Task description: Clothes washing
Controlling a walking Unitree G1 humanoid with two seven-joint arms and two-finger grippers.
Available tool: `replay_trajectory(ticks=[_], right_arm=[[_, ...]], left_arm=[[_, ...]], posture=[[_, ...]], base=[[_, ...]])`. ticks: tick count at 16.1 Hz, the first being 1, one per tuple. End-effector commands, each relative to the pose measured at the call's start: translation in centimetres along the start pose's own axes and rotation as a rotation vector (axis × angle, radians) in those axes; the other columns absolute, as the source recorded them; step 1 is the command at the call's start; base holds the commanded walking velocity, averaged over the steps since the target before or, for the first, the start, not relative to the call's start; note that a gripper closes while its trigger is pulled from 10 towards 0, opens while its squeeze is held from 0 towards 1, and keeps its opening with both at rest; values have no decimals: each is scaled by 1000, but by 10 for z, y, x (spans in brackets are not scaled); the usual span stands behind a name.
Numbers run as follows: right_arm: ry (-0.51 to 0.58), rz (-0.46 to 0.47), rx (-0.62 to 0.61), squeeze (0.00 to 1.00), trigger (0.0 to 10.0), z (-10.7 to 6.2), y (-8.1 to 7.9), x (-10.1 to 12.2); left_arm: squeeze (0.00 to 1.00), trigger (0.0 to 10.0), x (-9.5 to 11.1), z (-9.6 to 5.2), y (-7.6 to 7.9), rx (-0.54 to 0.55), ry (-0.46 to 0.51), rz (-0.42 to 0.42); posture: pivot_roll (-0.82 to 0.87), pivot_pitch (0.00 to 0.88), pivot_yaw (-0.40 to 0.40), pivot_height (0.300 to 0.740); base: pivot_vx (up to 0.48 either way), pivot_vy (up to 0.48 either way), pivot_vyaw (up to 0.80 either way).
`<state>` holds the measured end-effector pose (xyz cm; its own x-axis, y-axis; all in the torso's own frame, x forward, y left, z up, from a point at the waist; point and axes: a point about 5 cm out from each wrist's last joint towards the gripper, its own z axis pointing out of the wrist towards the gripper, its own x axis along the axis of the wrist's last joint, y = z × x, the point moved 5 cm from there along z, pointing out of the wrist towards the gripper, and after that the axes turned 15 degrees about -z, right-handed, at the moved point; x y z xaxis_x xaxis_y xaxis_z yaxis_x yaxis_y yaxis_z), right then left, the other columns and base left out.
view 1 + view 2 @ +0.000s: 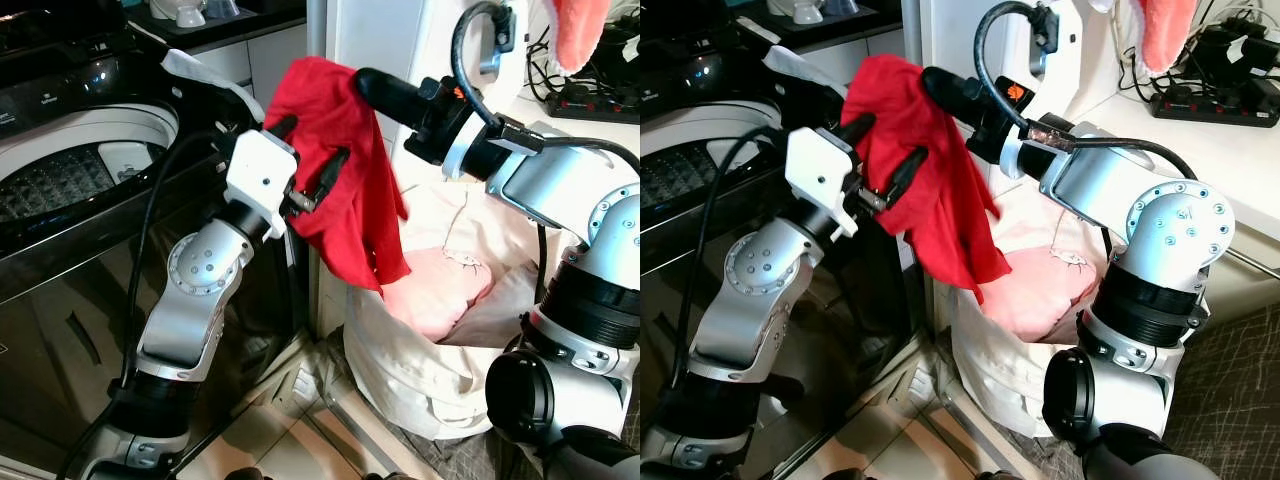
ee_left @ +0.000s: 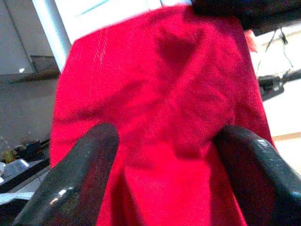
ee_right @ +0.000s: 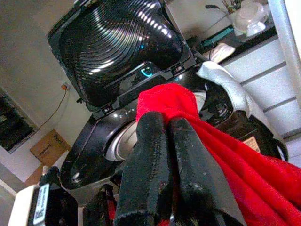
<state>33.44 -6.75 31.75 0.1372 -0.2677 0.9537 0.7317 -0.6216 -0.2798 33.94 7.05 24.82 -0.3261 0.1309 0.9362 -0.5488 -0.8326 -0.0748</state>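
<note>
Red cloth [image 1: 345, 180] hung pinched in the right tool [image 3: 164, 141] at twelve o'clock above the laundry bag [image 1: 420, 370], the left tool [image 1: 305, 165] spread around it.

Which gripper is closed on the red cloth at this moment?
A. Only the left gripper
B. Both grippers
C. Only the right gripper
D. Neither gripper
C. The right gripper has its two fingers pressed together on the top of the red cloth, which hangs from it above the laundry bag, while the left gripper has its fingers spread apart against the cloth without closing on it.
</note>
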Motion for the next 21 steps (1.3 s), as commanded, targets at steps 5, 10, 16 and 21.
replay_trajectory(ticks=[5, 10, 16, 21], right_arm=[[-18, 8, 95, 0, 0, 2, -23, -5], [-14, 18, 117, 0, 0, 2, -29, -3], [-20, 24, 105, 0, 0, 2, -27, -4], [-30, 26, 95, 0, 0, 2, -26, -7]], left_arm=[[1000, 10000, -15, 2, 25, -111, -50, -22], [918, 4431, -27, 2, 3, 6, -117, 45], [0, 0, -27, 1, -1, 23, -117, -3], [0, 0, -26, 0, -1, 13, -113, -22]], posture=[[-9, 0, -8, 740], [-6, 0, -9, 740], [-6, 0, -9, 740], [-7, 0, -8, 740]], base=[[0, 0, 0], [0, 0, 0], [0, 0, 0], [0, 0, 0]])
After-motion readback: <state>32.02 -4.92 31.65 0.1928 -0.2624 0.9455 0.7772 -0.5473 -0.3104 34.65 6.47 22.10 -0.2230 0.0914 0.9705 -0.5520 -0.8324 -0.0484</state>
